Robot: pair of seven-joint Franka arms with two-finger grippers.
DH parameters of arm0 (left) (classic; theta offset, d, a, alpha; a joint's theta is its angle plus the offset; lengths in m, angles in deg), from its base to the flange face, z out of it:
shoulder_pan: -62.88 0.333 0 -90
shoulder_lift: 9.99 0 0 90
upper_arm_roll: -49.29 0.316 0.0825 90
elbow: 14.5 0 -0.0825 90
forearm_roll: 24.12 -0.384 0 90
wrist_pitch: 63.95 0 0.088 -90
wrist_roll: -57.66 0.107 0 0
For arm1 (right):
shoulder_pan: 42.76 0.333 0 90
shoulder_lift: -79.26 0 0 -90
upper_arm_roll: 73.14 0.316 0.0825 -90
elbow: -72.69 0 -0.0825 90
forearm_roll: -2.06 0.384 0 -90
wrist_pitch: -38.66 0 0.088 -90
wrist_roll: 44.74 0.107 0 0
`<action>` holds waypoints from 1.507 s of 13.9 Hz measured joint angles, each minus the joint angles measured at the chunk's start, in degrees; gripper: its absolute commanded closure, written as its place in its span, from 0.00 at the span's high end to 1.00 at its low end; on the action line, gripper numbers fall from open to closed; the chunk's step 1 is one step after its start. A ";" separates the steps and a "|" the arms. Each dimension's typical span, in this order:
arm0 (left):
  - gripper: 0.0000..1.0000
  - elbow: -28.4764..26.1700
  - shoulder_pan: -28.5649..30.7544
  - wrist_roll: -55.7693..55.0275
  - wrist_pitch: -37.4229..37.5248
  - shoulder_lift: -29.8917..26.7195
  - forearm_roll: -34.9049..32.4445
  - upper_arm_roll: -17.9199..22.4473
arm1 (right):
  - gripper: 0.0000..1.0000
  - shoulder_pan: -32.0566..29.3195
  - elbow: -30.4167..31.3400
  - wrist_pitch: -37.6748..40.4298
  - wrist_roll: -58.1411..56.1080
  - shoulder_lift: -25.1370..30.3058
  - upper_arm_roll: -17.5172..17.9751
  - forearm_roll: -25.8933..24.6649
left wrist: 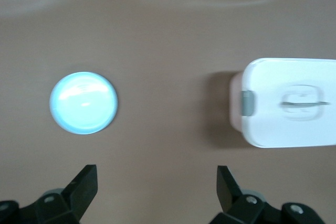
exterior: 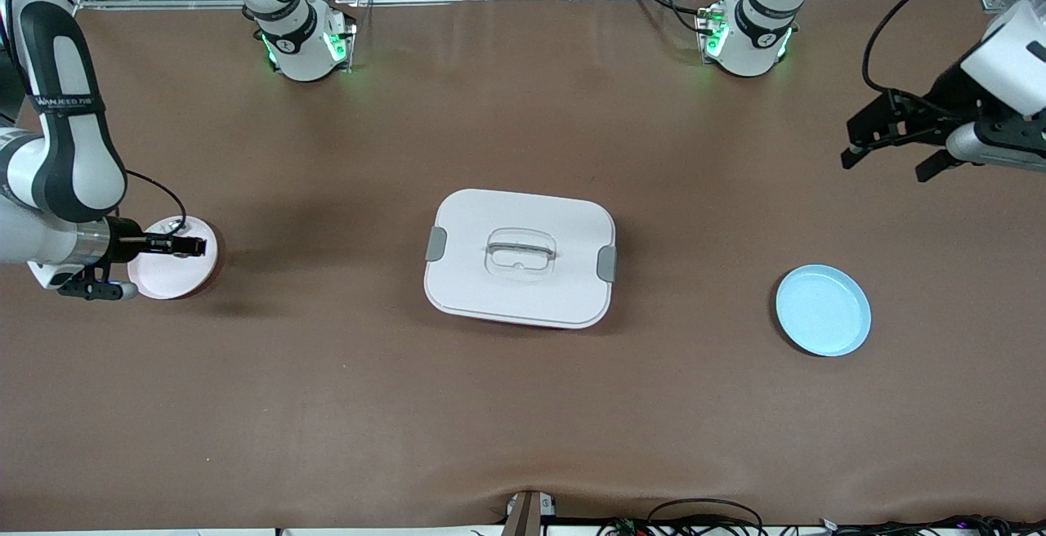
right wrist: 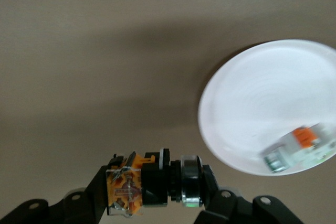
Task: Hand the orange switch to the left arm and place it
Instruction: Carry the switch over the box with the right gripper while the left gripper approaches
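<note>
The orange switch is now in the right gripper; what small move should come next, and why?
Probably carry it toward the left gripper, passing clear of the box. The right gripper is shut on the orange switch above the pink plate; the left gripper waits open.

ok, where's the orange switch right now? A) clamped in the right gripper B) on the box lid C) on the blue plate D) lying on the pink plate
A: the right wrist view shows the orange switch pinched in the right gripper, above the table beside the pink plate, which holds only a small white and orange part.
</note>
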 measured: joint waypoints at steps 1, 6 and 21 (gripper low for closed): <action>1.00 0.41 -0.02 0.00 0.05 -0.01 2.08 -0.44 | 0.00 1.04 -0.67 1.41 2.68 0.28 0.05 1.29; 1.00 0.62 -0.11 0.00 -0.22 0.85 13.95 -1.02 | 0.00 6.55 -3.77 4.16 16.56 0.58 0.20 10.48; 1.00 0.53 -17.06 -9.69 -29.66 15.66 32.32 -2.38 | 0.00 29.57 -21.47 2.68 75.04 -0.35 0.45 25.05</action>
